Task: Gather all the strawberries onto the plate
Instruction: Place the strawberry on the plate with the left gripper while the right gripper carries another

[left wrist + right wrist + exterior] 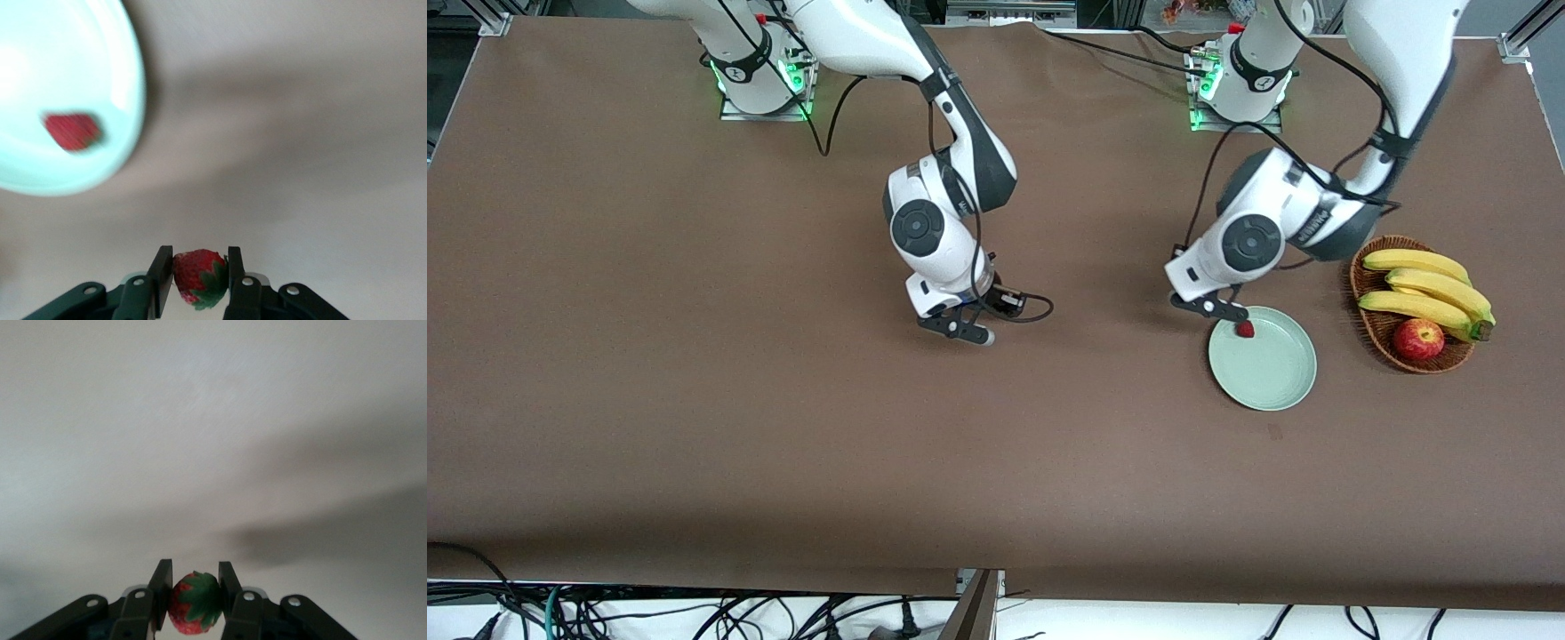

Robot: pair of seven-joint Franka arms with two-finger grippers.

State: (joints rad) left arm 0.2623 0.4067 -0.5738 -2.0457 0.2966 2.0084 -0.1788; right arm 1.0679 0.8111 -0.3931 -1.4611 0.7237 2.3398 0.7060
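My left gripper [1221,309] hangs over the table just beside the rim of the pale mint-green plate [1272,373]. It is shut on a strawberry [197,275], which the gripper hides in the front view. One strawberry [1244,329] lies in the plate close to that rim, and it shows in the left wrist view [72,131] on the plate [40,53]. My right gripper [960,329] is over the bare middle of the table and is shut on another strawberry [195,603].
A brown wicker basket [1368,331] stands beside the plate toward the left arm's end of the table. It holds bananas [1423,289] and a red apple [1418,339]. A brown cloth covers the table. Cables hang along the front edge.
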